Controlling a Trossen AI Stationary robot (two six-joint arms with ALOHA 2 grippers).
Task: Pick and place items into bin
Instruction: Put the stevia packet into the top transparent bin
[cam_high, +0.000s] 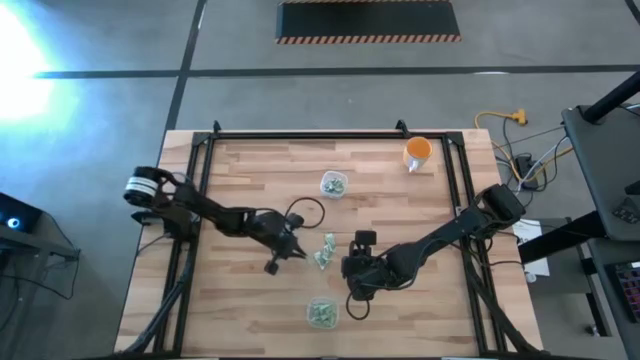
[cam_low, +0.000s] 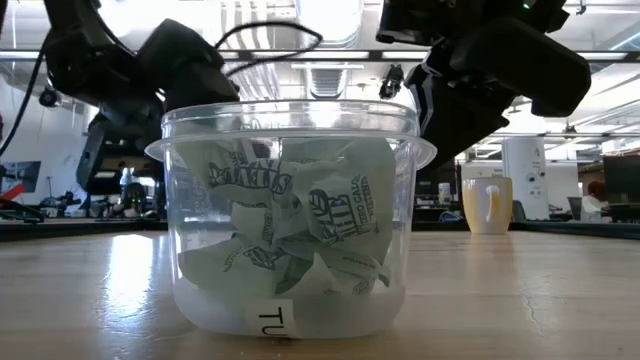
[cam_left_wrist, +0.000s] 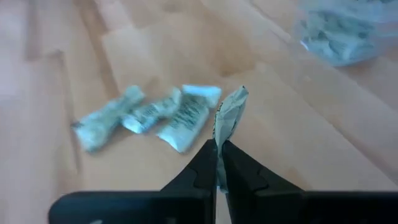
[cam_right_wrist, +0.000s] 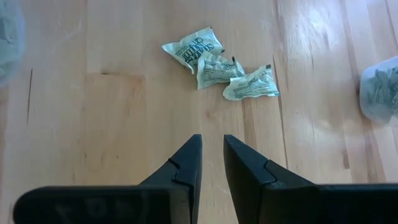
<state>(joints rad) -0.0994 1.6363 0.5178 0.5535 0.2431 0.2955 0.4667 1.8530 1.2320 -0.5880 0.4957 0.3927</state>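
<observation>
Green-white packet (cam_left_wrist: 230, 115) pinched in left end effector (cam_left_wrist: 219, 163), right end effector (cam_right_wrist: 211, 158) narrowly parted, empty.

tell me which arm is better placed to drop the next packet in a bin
Left. Its end effector is already shut on a packet, lifted beside the three loose packets. The right end effector is nearly shut and empty, short of the pile. The near bin lies close to both.

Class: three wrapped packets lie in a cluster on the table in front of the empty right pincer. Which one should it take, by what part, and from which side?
Probably the outermost packet, nearest the tub. It lies flat with its far crimped end free of the other two packets, so the right pincer could come down from above and close across that end without touching them. The left pincer already holds a packet.
</observation>
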